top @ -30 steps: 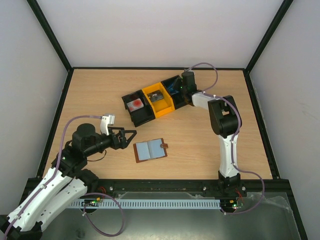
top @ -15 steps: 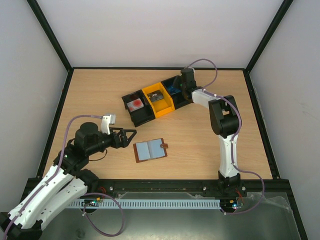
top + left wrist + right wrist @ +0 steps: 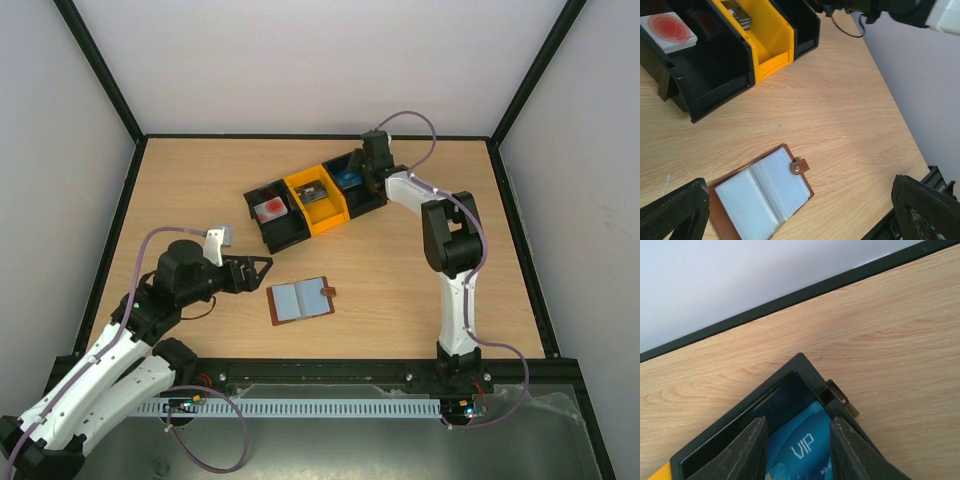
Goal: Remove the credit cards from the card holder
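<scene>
Left jaws are wide open and hold nothing. They hang high over the table (image 3: 380,270), just beside the holder (image 3: 300,298). Right jaws are a little apart with nothing in them, right over the far black bin (image 3: 795,362). The blue card (image 3: 800,445) lies flat in that bin, under the jaws. The grey card (image 3: 736,13) lies in the yellow bin (image 3: 772,42) next door. The holder lies open on the table near the front, with its tab (image 3: 800,166) to the right. Its clear sleeves (image 3: 747,197) look empty.

So I think both cards are out and the job is about done. The step now looks like letting go of the blue card. Next, the right arm should lift straight up and away, because the bin walls sit close to its jaws. The left arm has no card to grab. The other black bin (image 3: 715,95) holds a white thing (image 3: 667,30) with a red spot. Nothing lies on the holder.
</scene>
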`<state>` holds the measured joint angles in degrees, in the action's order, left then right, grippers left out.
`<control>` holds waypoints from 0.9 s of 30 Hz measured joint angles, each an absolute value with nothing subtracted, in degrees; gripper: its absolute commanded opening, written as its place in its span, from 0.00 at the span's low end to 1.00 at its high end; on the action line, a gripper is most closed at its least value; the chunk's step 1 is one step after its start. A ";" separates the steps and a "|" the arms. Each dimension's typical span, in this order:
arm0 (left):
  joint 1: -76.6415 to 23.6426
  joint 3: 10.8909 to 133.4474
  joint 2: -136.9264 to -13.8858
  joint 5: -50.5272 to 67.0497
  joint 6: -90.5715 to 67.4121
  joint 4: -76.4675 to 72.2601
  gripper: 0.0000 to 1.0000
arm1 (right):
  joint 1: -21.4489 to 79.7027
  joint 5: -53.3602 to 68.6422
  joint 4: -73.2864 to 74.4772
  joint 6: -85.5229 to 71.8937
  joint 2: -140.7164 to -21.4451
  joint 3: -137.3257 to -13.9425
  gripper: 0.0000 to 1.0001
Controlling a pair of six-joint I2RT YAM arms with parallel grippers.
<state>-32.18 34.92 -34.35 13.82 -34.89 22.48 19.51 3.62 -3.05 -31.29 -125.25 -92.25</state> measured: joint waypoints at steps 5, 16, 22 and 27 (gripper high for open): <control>-32.18 38.41 -37.21 11.84 -34.37 24.82 1.00 | 19.46 4.47 1.69 -32.36 -120.62 -91.07 0.35; -32.18 38.70 -39.48 14.09 -34.59 24.67 0.97 | 20.43 7.16 2.92 -33.87 -90.11 -66.94 0.35; -32.18 36.69 -42.46 18.46 -36.21 23.11 0.82 | 25.34 8.67 4.34 -33.89 -78.72 -53.25 0.35; -32.18 33.34 -44.66 21.47 -39.20 19.49 0.73 | 31.40 10.28 5.28 -35.24 -72.55 -44.58 0.34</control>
